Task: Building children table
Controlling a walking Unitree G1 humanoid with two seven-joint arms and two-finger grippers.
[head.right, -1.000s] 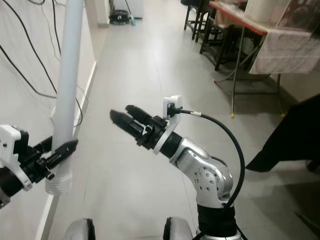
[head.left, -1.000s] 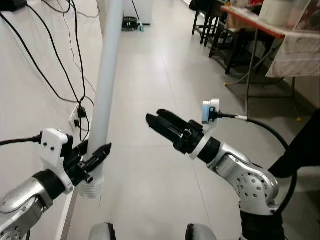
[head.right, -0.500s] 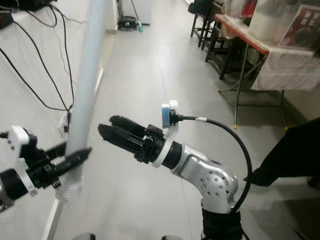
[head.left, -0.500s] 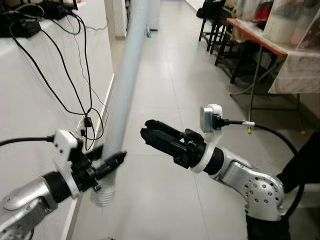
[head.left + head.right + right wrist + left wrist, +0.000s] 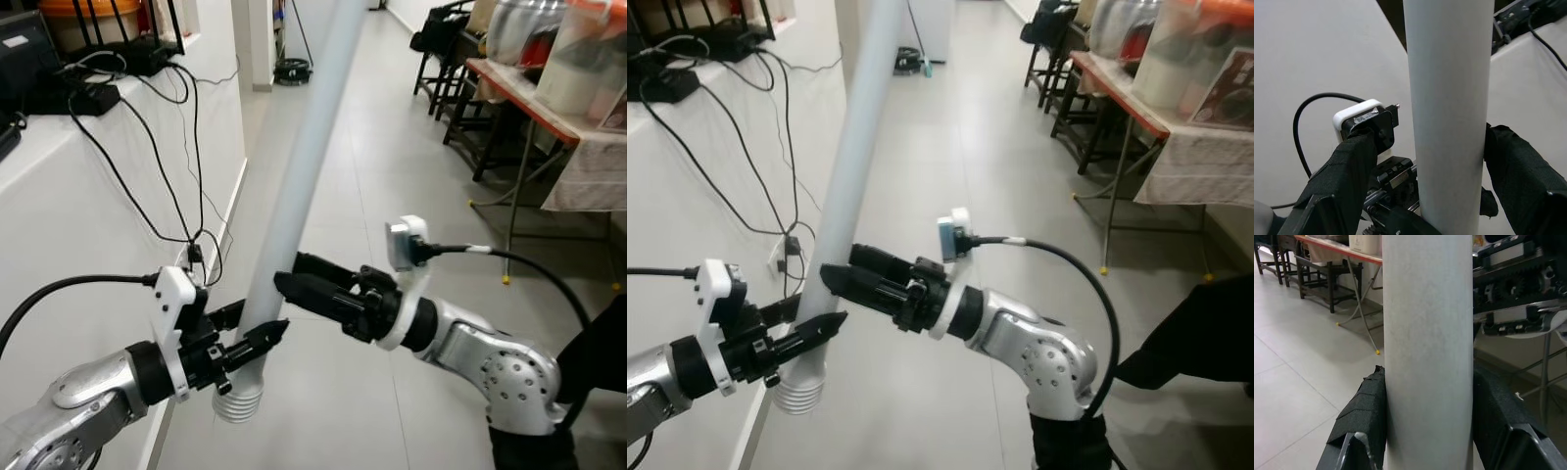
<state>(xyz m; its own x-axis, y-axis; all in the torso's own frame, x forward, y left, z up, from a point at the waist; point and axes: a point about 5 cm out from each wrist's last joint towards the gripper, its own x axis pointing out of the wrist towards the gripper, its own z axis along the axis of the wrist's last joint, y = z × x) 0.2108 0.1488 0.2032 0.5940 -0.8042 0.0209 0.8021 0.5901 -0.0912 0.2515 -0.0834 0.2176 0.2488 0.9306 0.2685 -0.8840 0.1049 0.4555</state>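
while a second ago the right hand hung well clear of the leg, it now straddles it just above the left hand, fingers spread, a gap on one side in the right wrist view, so not yet clamped. that reads to me as a second grip or a handover being set up. the left hand pinches the white leg near its ribbed lower end, pads pressed to both sides. the leg stands tilted, rising away over the floor, beside the white bench draped with cables.
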